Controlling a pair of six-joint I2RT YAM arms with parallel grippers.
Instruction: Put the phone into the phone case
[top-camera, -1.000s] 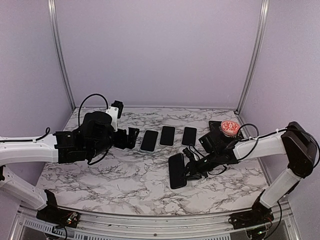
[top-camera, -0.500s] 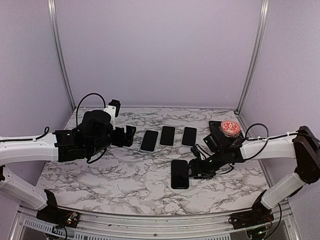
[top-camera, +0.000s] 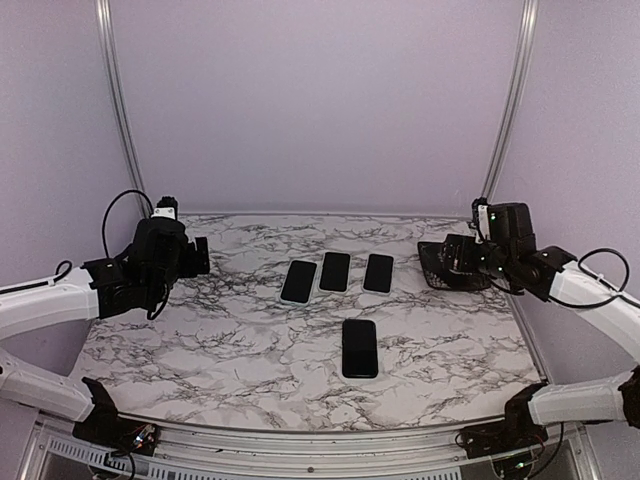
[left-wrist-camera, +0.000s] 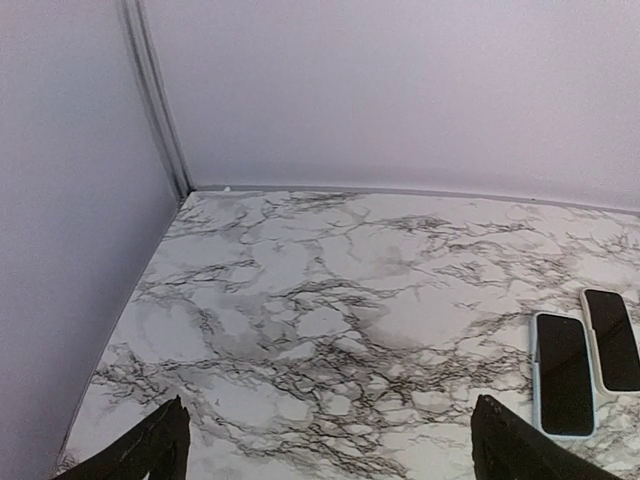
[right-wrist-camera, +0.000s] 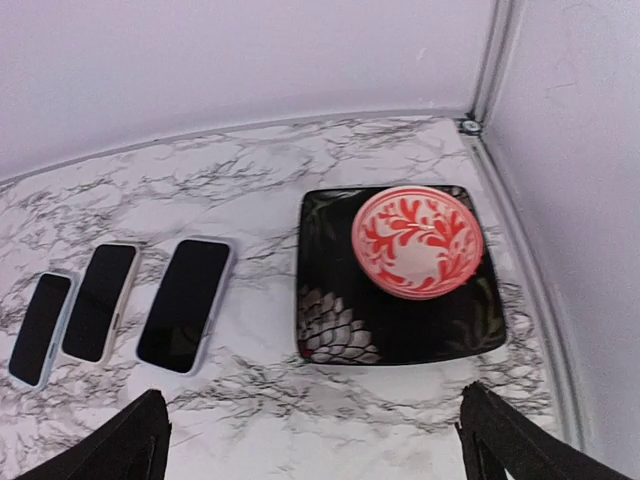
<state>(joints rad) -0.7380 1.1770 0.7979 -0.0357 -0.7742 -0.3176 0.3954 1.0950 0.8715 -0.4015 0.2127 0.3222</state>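
Note:
A black phone (top-camera: 360, 348) lies flat and screen up at the middle of the marble table, with nothing touching it. Its dark rim looks like a black phone case around it, but I cannot tell the two apart from above. My left gripper (top-camera: 197, 256) hangs open at the far left, well away from the phone. In the left wrist view its fingers (left-wrist-camera: 150, 455) stand wide over bare marble. My right gripper (top-camera: 442, 262) is open at the far right, above the table in front of a black plate, with nothing between its fingers (right-wrist-camera: 505, 440).
Three more phones in light cases lie in a row behind the black one (top-camera: 298, 281) (top-camera: 335, 271) (top-camera: 378, 272). A black square plate (right-wrist-camera: 340, 335) with a red-and-white bowl (right-wrist-camera: 417, 240) on it sits in the back right corner. Purple walls close in three sides.
My right gripper opened and let go of the black phone, which now lies flat. The right arm drew back to the right near the plate. The left arm drew back to the left.

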